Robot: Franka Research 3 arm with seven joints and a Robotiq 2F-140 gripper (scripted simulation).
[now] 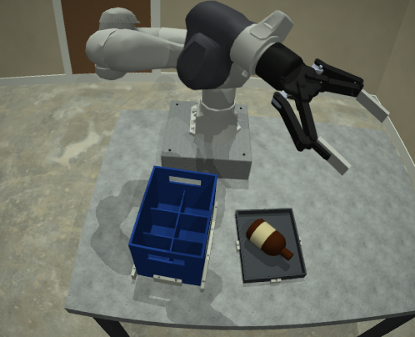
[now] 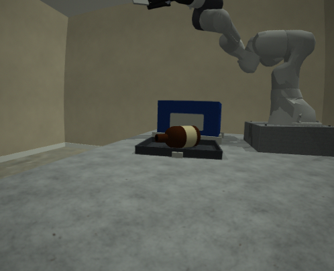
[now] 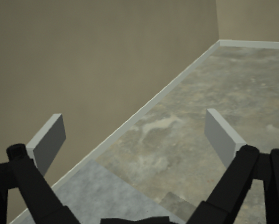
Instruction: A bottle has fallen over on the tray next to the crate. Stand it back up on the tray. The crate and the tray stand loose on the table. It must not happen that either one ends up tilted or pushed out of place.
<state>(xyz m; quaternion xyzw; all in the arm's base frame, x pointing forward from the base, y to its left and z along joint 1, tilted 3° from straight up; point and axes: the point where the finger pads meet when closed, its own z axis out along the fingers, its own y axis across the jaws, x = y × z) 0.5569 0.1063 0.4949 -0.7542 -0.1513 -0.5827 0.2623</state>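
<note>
A brown bottle (image 1: pixel 268 240) with a cream label lies on its side in the dark grey tray, neck pointing to the front right. It also shows in the exterior view (image 2: pixel 179 136), lying in the tray (image 2: pixel 178 149) with its neck to the left. My gripper (image 1: pixel 360 135) is wide open and empty, high above the table's back right, well away from the tray. In the wrist view the gripper (image 3: pixel 135 137) shows only the wall, the floor and a table corner between its fingers.
A blue crate (image 1: pixel 173 223) with divider compartments stands just left of the tray; it shows behind the tray in the exterior view (image 2: pixel 189 117). The arm's grey base block (image 1: pixel 206 139) stands behind the crate.
</note>
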